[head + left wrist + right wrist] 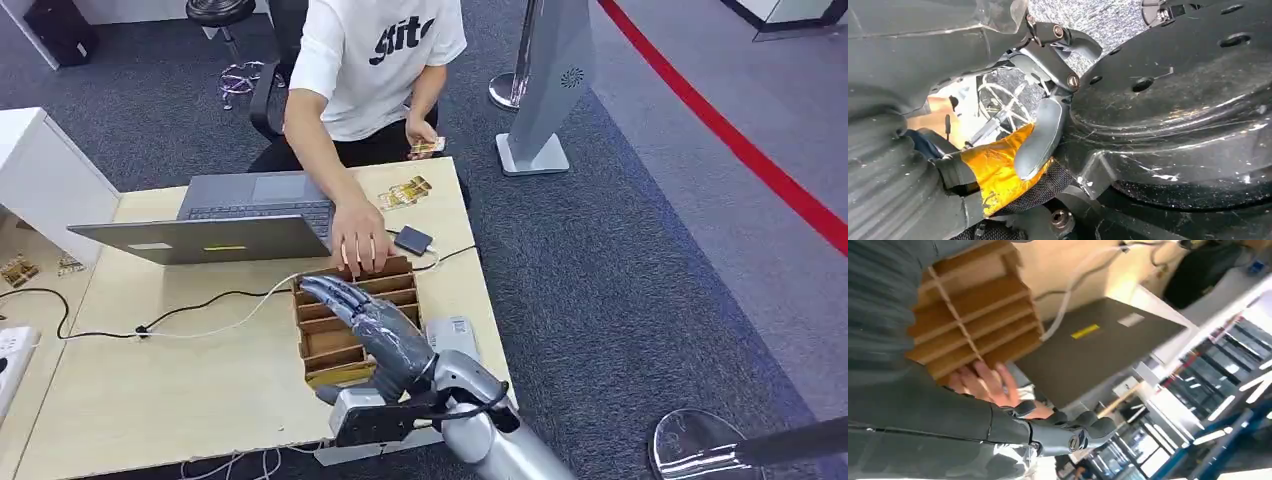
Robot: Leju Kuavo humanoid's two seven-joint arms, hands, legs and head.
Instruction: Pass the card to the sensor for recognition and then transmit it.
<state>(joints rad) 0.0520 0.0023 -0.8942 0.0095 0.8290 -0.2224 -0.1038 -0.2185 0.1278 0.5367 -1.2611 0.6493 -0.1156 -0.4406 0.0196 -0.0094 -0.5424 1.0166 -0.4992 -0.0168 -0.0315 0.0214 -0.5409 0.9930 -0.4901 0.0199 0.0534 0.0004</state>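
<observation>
Carpeted room, cluttered wooden table.

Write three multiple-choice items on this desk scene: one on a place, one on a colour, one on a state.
1. Where does the person's hand rest?
A. on the far edge of the cardboard rack
B. on the laptop keys
C. on the floor

2. What colour is the person's shirt?
A. black
B. white
C. red

3. How is the right hand?
A. gripping a card
B. clamped on the laptop
C. holding nothing, fingers stretched out over the rack

Answers:
1 A: in the head view the person's hand lies on the rack's far edge, beside the laptop.
2 B: the shirt is white with dark lettering.
3 C: the head and right wrist views show extended fingers with nothing between them, above the rack's slots.
</observation>
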